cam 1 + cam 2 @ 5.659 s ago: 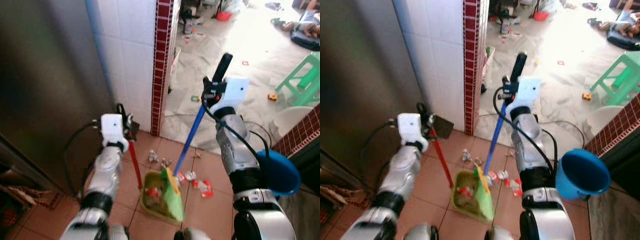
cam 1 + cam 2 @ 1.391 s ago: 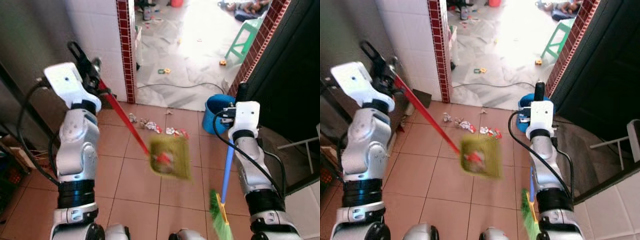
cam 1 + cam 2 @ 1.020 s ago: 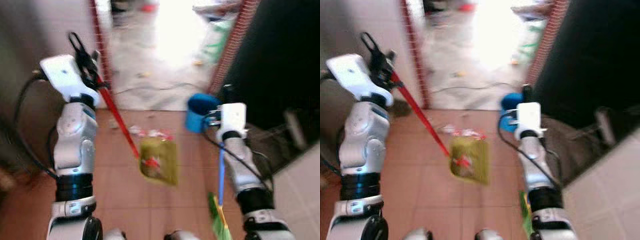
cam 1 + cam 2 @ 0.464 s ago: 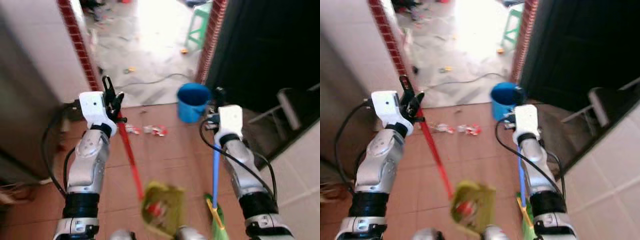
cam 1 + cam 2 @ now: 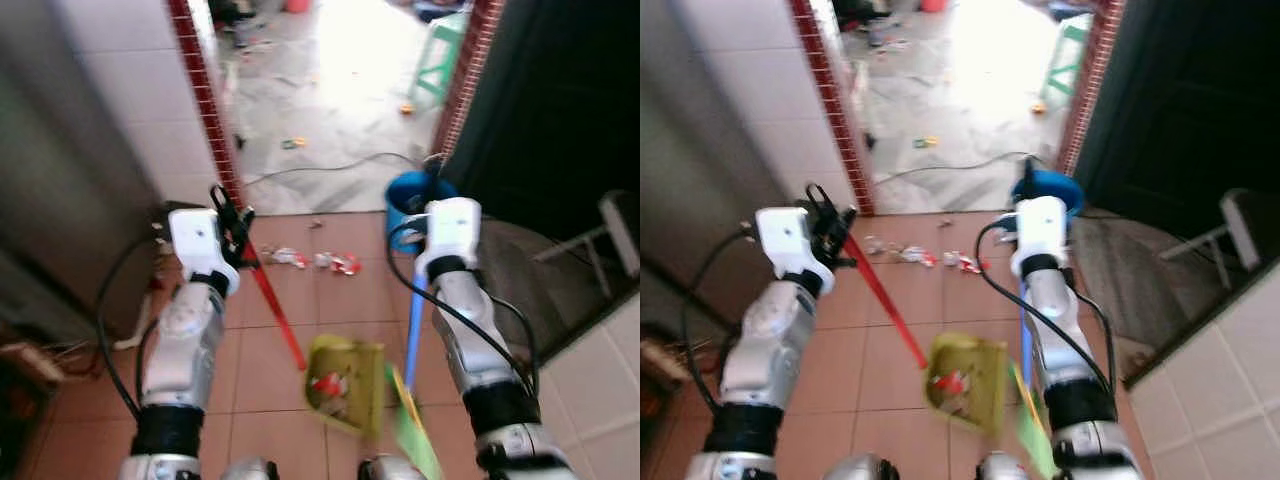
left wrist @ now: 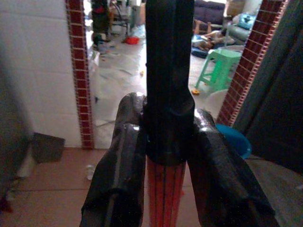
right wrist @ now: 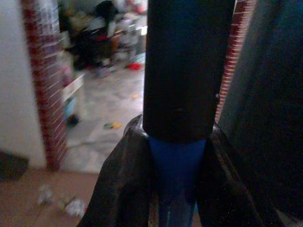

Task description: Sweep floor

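Note:
My left gripper (image 5: 236,222) is shut on the black grip of a red dustpan handle (image 5: 277,316). That handle slants down to the green dustpan (image 5: 345,382), which hangs above the tiled floor with red and white litter inside. My right gripper (image 5: 428,206) is shut on the top of a blue broom handle (image 5: 412,336); its green bristles (image 5: 412,445) sit low beside the dustpan. Scattered wrappers (image 5: 318,260) lie on the tiles ahead. In the left wrist view my fingers (image 6: 124,156) clamp the red handle (image 6: 164,191); in the right wrist view they clamp the blue one (image 7: 176,179).
A blue bucket (image 5: 412,194) stands by the dark doorway on the right. A white tiled wall with a red brick edge (image 5: 205,100) rises on the left. Beyond lie a marble floor with a cable (image 5: 330,166), small litter and a green stool (image 5: 448,50).
The view has swung right, then partly back. The dustpan left the floor, rose only a little and hangs low. The broom went from beside the dustpan to upright on the right.

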Robot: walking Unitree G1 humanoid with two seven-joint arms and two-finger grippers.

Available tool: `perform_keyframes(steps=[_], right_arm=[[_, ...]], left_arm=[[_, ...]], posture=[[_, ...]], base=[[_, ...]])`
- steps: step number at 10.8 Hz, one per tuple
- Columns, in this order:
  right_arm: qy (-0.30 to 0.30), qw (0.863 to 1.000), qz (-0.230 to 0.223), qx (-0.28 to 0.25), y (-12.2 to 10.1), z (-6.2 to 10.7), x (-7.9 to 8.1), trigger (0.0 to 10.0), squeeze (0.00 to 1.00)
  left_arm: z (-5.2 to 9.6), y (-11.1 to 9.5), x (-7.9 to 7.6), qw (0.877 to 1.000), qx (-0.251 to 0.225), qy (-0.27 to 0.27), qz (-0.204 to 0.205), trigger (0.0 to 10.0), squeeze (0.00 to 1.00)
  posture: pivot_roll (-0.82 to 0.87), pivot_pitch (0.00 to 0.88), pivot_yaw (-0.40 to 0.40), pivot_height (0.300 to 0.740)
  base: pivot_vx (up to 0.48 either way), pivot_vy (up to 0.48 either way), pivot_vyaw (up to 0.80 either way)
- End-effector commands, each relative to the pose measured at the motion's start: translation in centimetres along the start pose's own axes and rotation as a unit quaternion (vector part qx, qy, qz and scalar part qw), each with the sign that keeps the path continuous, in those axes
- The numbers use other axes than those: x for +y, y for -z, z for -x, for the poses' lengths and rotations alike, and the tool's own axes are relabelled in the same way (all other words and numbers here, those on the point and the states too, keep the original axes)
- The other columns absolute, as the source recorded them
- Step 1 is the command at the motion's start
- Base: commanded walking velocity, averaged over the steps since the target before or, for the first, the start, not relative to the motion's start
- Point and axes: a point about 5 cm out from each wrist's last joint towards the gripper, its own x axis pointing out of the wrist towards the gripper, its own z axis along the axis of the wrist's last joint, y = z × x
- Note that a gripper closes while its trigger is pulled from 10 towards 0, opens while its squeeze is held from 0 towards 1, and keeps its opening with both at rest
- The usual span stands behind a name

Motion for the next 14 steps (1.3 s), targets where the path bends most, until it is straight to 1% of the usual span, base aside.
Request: perform_keyframes(steps=[1,2,3,4,5,7,8,9,10,11,13,14], right_arm=[[0.036,0.999,-0.013,0.001,-0.1,0.2,-1.0,10.0,0.0],[0.024,0.999,-0.017,0.023,1.1,1.4,-1.5,10.0,0.0],[0.011,1.0,-0.013,0.022,1.1,1.5,-1.5,10.0,0.0],[0.013,1.0,-0.013,0.022,1.1,1.2,-1.8,10.0,0.0],[0.019,1.0,-0.004,0.014,0.8,0.8,-2.3,10.0,0.0],[0.011,1.0,0.01,0.006,0.4,0.6,-2.5,10.0,0.0],[0.0,1.0,0.013,0.006,0.4,0.4,-2.4,10.0,0.0],[-0.014,1.0,0.016,0.004,0.1,-0.1,-2.0,10.0,0.0],[-0.01,1.0,0.015,0.002,-0.1,-0.5,-2.1,10.0,0.0],[0.001,1.0,0.012,-0.001,-0.3,-0.4,-2.5,10.0,0.0],[0.016,1.0,0.013,0.001,0.0,0.4,-3.2,10.0,0.0],[0.019,1.0,0.013,0.003,0.1,0.7,-3.4,10.0,0.0]], left_arm=[[-0.1,-0.9,0.3,1.0,-0.025,-0.003,-0.016,10.0,0.0],[0.0,-0.6,0.1,0.999,-0.025,0.016,-0.014,10.0,0.0],[-0.1,-0.8,0.0,0.999,-0.033,0.018,-0.011,10.0,0.0],[-0.4,-1.3,-0.1,0.999,-0.045,0.02,-0.008,10.0,0.0],[-0.4,-1.7,-0.1,0.998,-0.054,0.014,-0.003,10.0,0.0],[0.8,-0.8,0.6,0.999,-0.041,0.001,-0.011,10.0,0.0],[1.6,-0.2,1.0,0.999,-0.032,-0.005,-0.022,10.0,0.0],[2.6,0.4,1.2,0.999,-0.021,-0.007,-0.032,10.0,0.0],[2.9,0.3,1.0,0.999,-0.023,-0.001,-0.029,10.0,0.0],[3.2,-0.1,0.7,0.999,-0.026,0.009,-0.028,10.0,0.0],[3.5,-1.0,0.7,0.999,-0.032,0.02,-0.03,10.0,0.0],[3.3,-1.5,0.7,0.999,-0.04,0.02,-0.029,10.0,0.0]], posture=[[-0.07,0.0,0.038,0.74],[-0.09,0.0,0.023,0.74],[-0.09,0.0,0.018,0.74],[-0.08,0.0,0.002,0.74],[-0.08,0.0,-0.011,0.74],[-0.04,0.0,-0.05,0.74],[-0.03,0.0,-0.075,0.74],[-0.02,0.0,-0.092,0.74],[-0.02,0.0,-0.085,0.74],[-0.03,0.0,-0.069,0.74],[-0.04,0.0,-0.047,0.74],[-0.04,0.0,-0.045,0.74]], base=[[0.0,0.0,0.0],[0.0,0.0,0.0],[0.0,0.0,0.0],[0.0,0.0,0.0],[0.0,0.0,0.0],[0.0,0.0,0.0],[0.0,0.0,0.0],[0.0,0.0,0.0],[0.0,0.0,0.0],[0.0,0.0,-0.8],[0.266,0.0,-0.8],[0.296,0.0,-0.63]])
